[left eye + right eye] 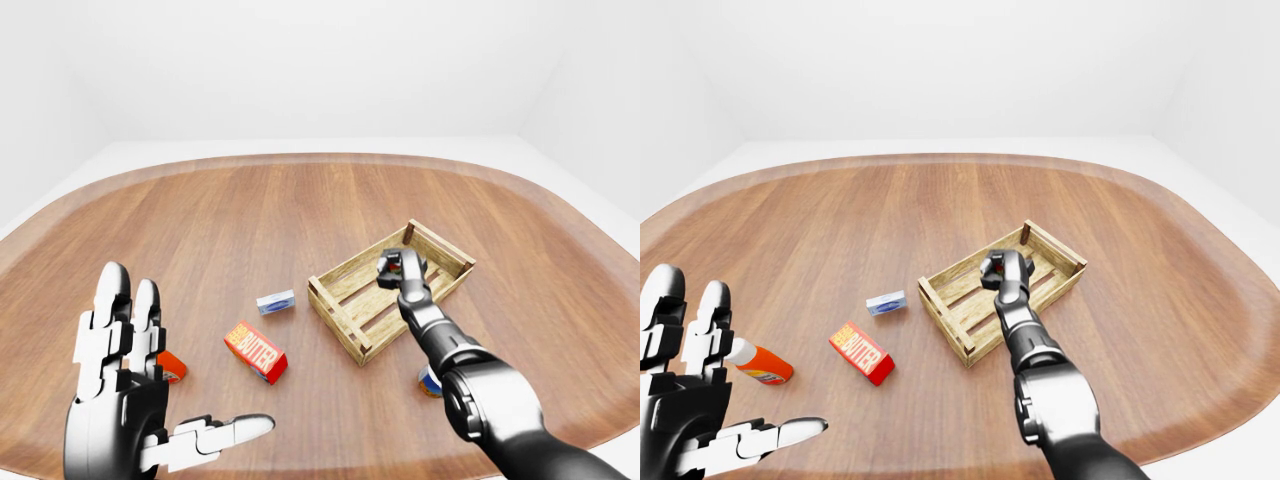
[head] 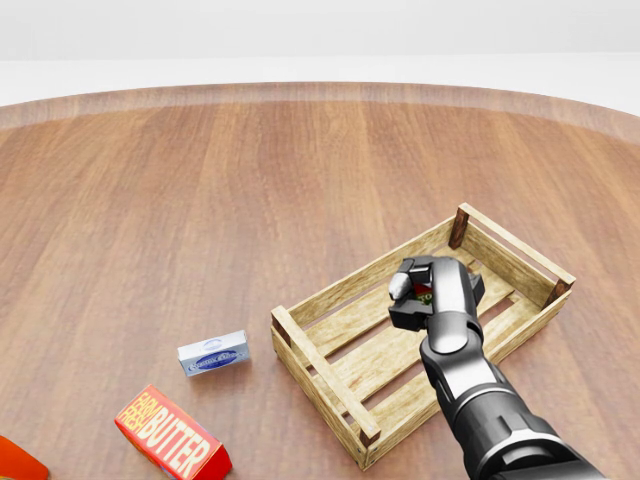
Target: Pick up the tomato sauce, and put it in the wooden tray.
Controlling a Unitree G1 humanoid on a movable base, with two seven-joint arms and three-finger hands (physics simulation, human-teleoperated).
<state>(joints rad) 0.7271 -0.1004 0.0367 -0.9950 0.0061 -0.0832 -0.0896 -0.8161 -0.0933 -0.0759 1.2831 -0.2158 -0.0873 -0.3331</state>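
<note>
The wooden tray (image 2: pixel 312 351) lies slantwise at the lower right of the head view. My right hand (image 2: pixel 418 290) is inside it, over the slats near its upper-right end. The fingers are shut on the tomato sauce (image 2: pixel 425 293), a small can of which only a red and green patch shows between them. Whether the can rests on the slats is hidden by the hand. My left hand (image 1: pixel 150 400) is raised at the bottom left of the left-eye view, fingers spread open and holding nothing, far from the tray.
A red butter box (image 2: pixel 171 446) and a small blue-and-white box (image 2: pixel 213 353) lie left of the tray. An orange-red bottle (image 1: pixel 761 364) lies near my left hand. A blue-and-white can (image 1: pixel 430 381) stands by my right forearm, below the tray.
</note>
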